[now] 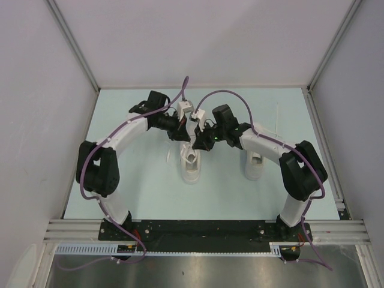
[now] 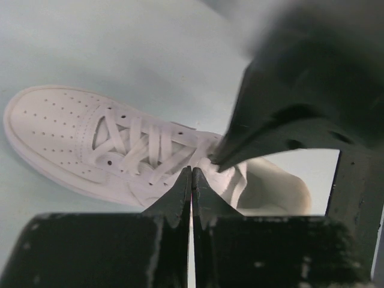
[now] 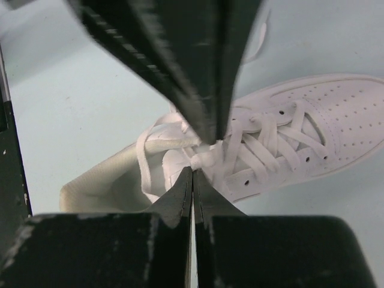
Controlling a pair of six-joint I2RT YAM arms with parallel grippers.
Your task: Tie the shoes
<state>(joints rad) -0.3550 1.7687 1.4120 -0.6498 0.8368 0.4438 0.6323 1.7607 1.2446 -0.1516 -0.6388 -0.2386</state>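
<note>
Two white shoes stand on the pale table. The left shoe (image 1: 191, 171) is in the middle with its toe towards the far edge. The right shoe (image 1: 254, 168) is partly hidden under my right arm. Both grippers meet over the left shoe's (image 2: 60, 129) laces. My left gripper (image 2: 192, 171) is shut, its tips at the top of the lacing. My right gripper (image 3: 193, 171) is shut too, its tips against a small knot (image 3: 204, 159) by the tongue. A lace loop (image 3: 141, 162) hangs over the shoe's (image 3: 324, 114) opening. Whether either gripper pinches a lace does not show.
White enclosure walls (image 1: 36, 90) stand on three sides, with aluminium rails (image 1: 78, 48) along their edges. Purple cables (image 1: 231, 96) arc over both arms. The black base plate (image 1: 198, 231) lies along the near edge.
</note>
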